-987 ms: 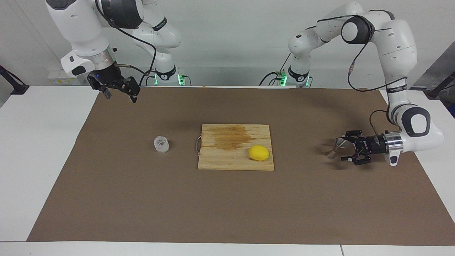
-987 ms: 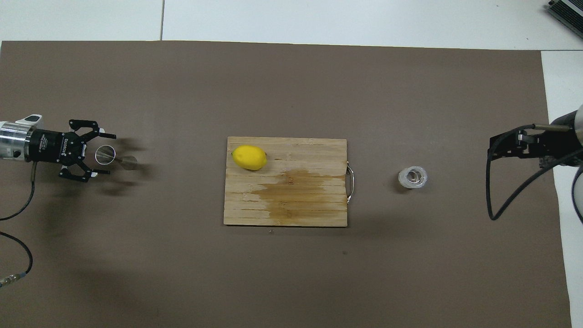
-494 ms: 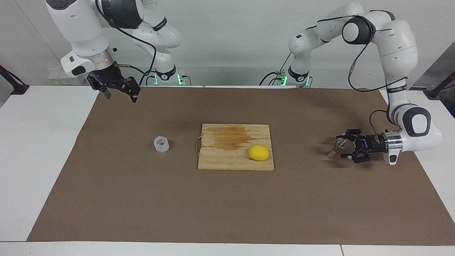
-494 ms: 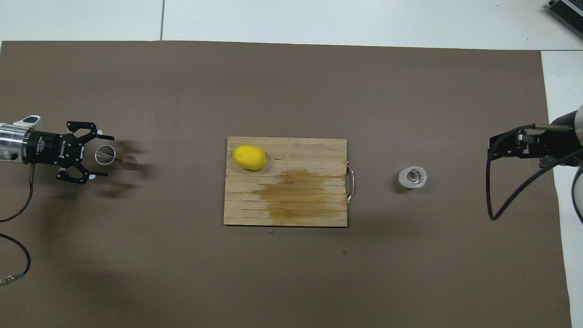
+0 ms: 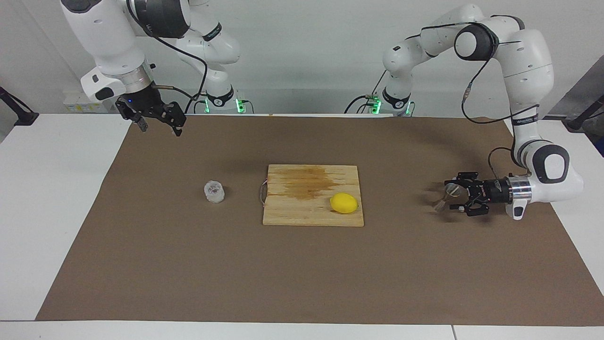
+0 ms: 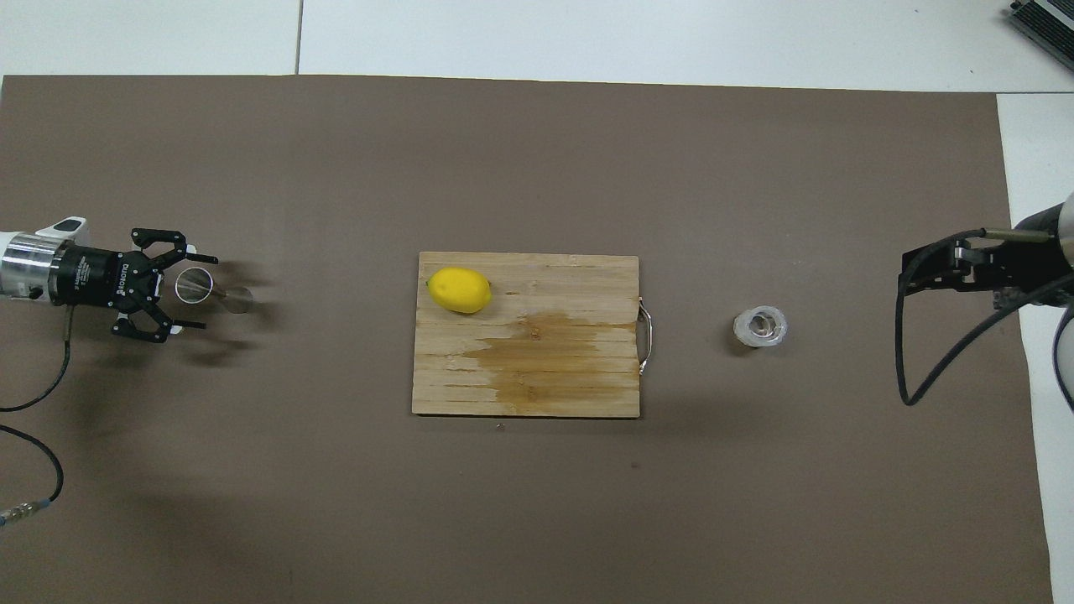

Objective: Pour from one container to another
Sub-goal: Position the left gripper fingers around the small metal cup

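At the facing view's right edge, the left claw (image 5: pixel 454 194), spread wide, brackets the silvery steel hourglass jigger (image 5: pixel 447 197) for a grasp; the squat clear cup (image 5: pixel 214 191) stands mid-left, the released right claw (image 5: pixel 158 123) waiting upper left.

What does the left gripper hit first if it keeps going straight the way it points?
The jigger. The left gripper, open and level just above the mat, points toward the cutting board, and the jigger already stands between its fingers. Exact height is hard to judge.
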